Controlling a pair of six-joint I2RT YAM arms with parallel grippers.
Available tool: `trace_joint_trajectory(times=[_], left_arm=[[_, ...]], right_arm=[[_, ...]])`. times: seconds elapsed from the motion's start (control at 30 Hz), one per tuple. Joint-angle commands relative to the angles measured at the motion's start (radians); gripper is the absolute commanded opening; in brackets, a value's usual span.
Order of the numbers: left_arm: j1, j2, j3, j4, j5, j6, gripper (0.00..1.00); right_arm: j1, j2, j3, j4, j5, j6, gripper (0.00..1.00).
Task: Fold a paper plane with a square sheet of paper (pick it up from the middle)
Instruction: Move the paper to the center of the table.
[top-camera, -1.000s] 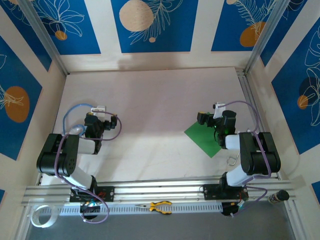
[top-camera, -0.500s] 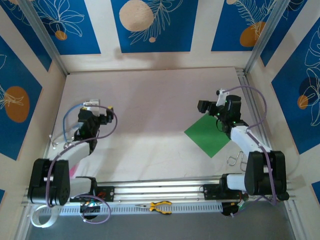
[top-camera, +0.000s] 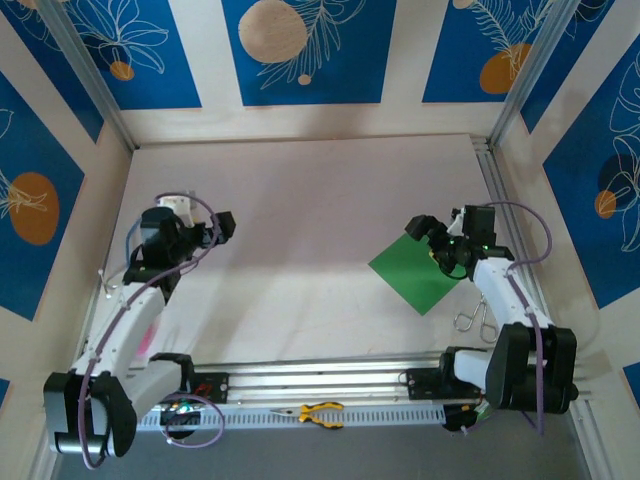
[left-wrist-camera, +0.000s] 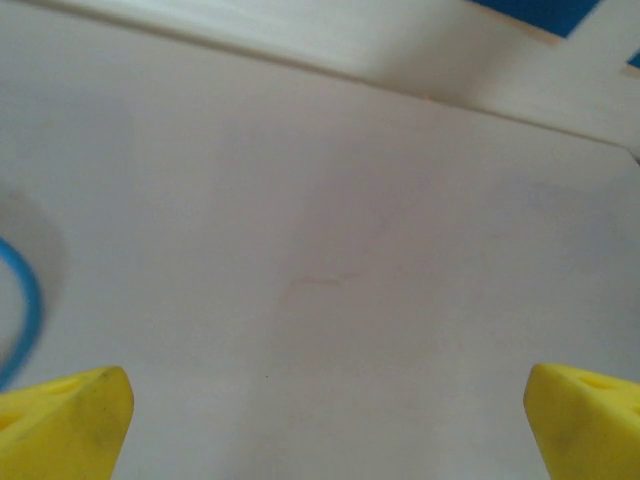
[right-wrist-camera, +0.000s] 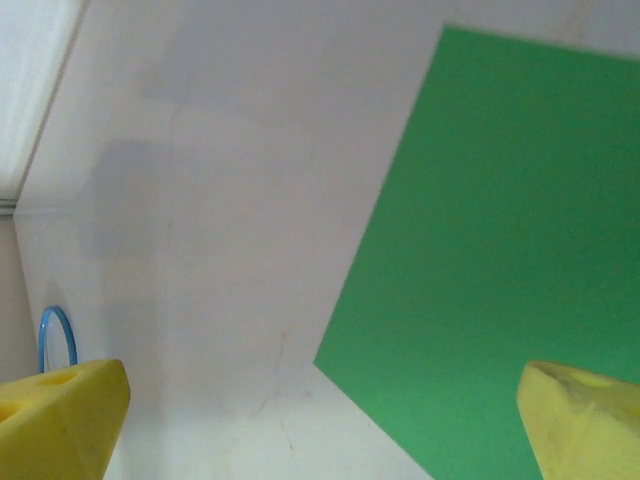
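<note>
The square sheet of paper (top-camera: 414, 273) is bright green and lies flat on the table's right side, turned like a diamond. In the right wrist view the sheet of paper (right-wrist-camera: 500, 240) takes up the right half, one corner pointing left. My right gripper (top-camera: 428, 238) hovers over the sheet's far corner, open, its yellow fingertips (right-wrist-camera: 60, 415) wide apart with nothing between them. My left gripper (top-camera: 222, 226) is open above bare table on the left side, its yellow fingertips (left-wrist-camera: 62, 425) spread wide. No paper plane shape is in view.
Yellow-handled pliers (top-camera: 320, 412) lie on the aluminium rail (top-camera: 320, 380) at the near edge. A small metal tool (top-camera: 472, 318) sits beside the right arm. A pink object (top-camera: 147, 338) lies under the left arm. A blue cable (left-wrist-camera: 25, 310) loops at the left.
Both arms have raised their grippers higher over the table. The right gripper shifted slightly toward the near edge over the paper's far corner. Both grippers stayed open.
</note>
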Motion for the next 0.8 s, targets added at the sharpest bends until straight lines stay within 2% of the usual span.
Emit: trace_joint_trajectory(times=[0.0, 0.33, 0.4, 0.53, 0.63, 0.7, 0.77], left_arm=[[0.009, 0.035, 0.061, -0.172, 0.134, -0.036, 1.00], [0.006, 0.067, 0.136, -0.356, 0.134, 0.004, 1.00], [0.005, 0.062, 0.141, -0.377, 0.084, -0.004, 1.00], [0.007, 0.037, 0.155, -0.437, -0.111, 0.023, 1.00], [0.008, 0.022, 0.162, -0.479, -0.257, -0.007, 1.00], [0.008, 0.021, 0.185, -0.511, -0.277, -0.021, 1.00], [0.008, 0.024, 0.217, -0.522, -0.236, -0.020, 1.00]], right_arm=[[-0.001, 0.060, 0.008, -0.073, -0.080, 0.035, 0.99], [0.042, 0.187, 0.055, -0.113, -0.037, 0.013, 0.97], [0.058, 0.207, 0.059, -0.114, -0.037, 0.013, 0.97], [0.099, 0.263, 0.087, -0.129, -0.038, 0.005, 0.96], [0.139, 0.299, 0.114, -0.144, -0.030, -0.006, 0.96], [0.168, 0.323, 0.131, -0.145, -0.031, -0.012, 0.96], [0.208, 0.357, 0.157, -0.149, -0.026, -0.016, 0.96]])
